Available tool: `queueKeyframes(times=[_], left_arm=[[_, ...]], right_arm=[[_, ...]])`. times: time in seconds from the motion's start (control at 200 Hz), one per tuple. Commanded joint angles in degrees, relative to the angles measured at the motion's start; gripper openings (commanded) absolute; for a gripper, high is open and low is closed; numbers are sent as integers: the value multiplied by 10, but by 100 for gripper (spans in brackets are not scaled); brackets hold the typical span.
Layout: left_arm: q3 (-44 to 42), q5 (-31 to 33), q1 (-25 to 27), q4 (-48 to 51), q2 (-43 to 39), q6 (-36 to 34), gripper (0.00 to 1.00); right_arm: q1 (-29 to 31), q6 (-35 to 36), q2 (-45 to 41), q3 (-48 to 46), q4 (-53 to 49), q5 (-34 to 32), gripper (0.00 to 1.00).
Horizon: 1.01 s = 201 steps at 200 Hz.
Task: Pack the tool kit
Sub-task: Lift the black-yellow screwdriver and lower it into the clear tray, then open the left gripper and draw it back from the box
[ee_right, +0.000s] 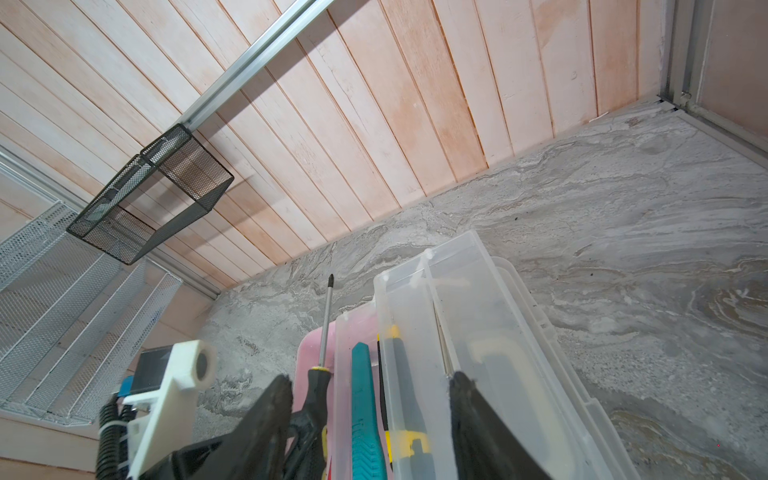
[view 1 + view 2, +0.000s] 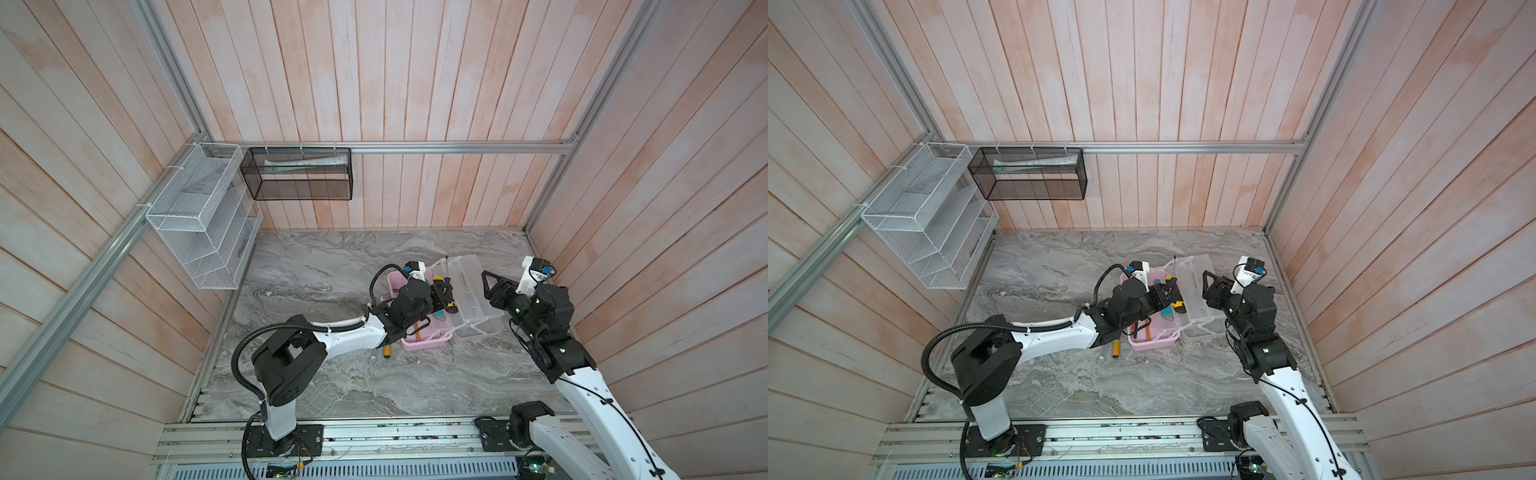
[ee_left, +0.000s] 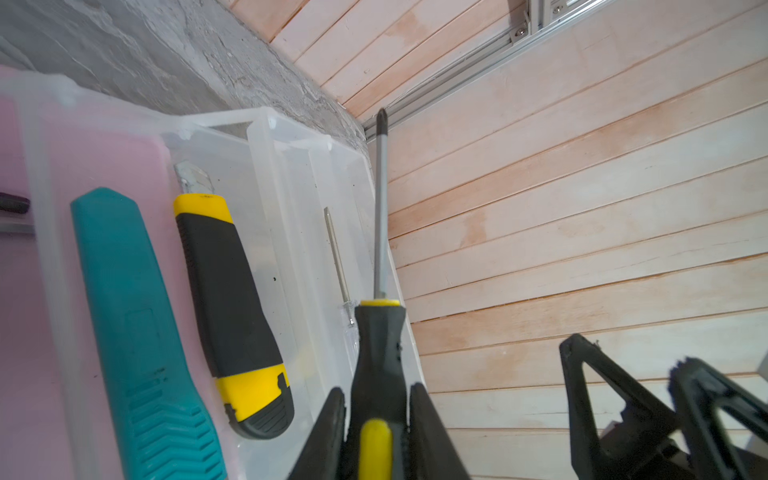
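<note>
The left end effector [image 3: 376, 440] is clamped narrowly on the thick black-and-yellow handle of a screwdriver [image 3: 380, 349]. This is a light, rigid tool, and its rubbery grip looks a surer hold than the thin, slick metal shaft. Its long axis runs straight out from the jaws, cross-head tip leading, roughly parallel to the teal knife [image 3: 137, 332] and the yellow-and-black knife [image 3: 232, 311] lying below in the clear trays [image 3: 291, 174] of the open pink case [image 2: 419, 344] on the table. Beyond the trays, the right end effector [image 3: 629, 353] stands partly open and empty.
</note>
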State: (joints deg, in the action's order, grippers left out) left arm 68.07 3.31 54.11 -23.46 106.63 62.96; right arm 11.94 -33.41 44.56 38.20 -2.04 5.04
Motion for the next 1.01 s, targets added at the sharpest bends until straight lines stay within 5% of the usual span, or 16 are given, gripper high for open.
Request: queueKeyframes(times=[0.0,0.83,1.0], left_arm=[[23,-8,10,-57,27,38,0],[79,37,25,-1,87,85,0],[89,42,24,14,92,87,18]], right_arm=[[-2,0,-3,-9,-6,15,60],[-6,1,-24,-32,-10,29,60],[-7,-3,-21,-38,-2,33,60]])
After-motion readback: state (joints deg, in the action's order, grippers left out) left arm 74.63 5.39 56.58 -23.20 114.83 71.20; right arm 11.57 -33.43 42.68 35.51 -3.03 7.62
